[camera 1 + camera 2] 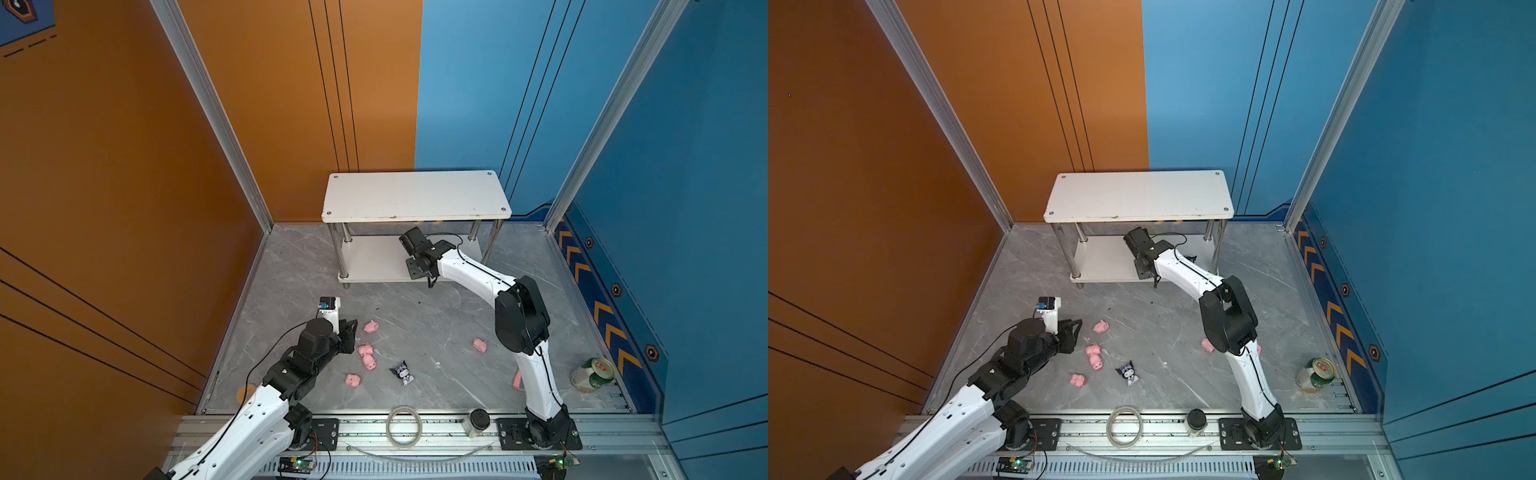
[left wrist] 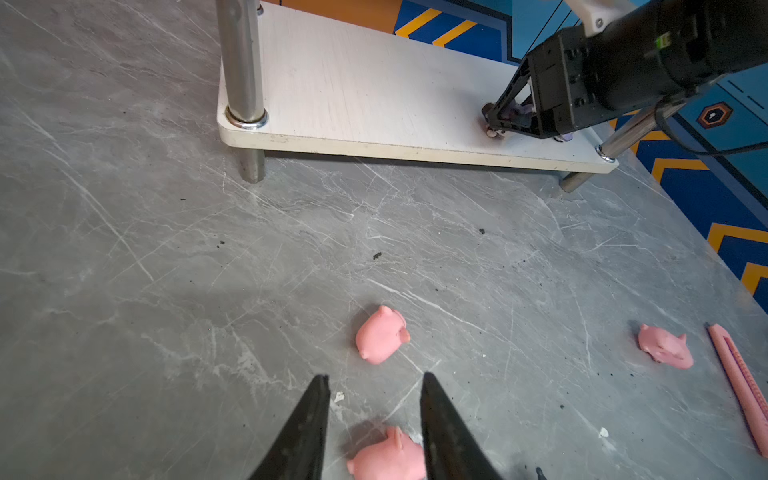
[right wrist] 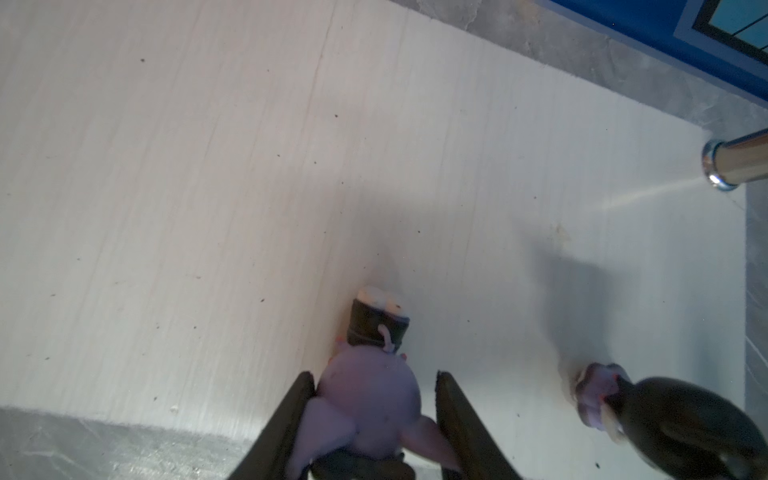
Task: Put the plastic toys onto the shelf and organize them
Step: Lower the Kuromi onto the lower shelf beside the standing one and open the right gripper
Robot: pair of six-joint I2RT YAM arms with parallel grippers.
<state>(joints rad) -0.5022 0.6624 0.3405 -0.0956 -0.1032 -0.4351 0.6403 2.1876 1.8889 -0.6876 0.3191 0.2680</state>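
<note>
The right tool [image 3: 375, 374] holds a black-white-purple plastic cartoon figure [image 3: 368, 395], feet on the lower board of the white two-tier shelf [image 3: 208, 166]; next it should open and back out, I think; the left tool [image 2: 375, 376], half open and empty, hangs over a pink plastic pig [image 2: 388, 455].

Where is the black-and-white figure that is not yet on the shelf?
In both top views the figure lies on the table, front centre, just right of the nearest pig.
</note>
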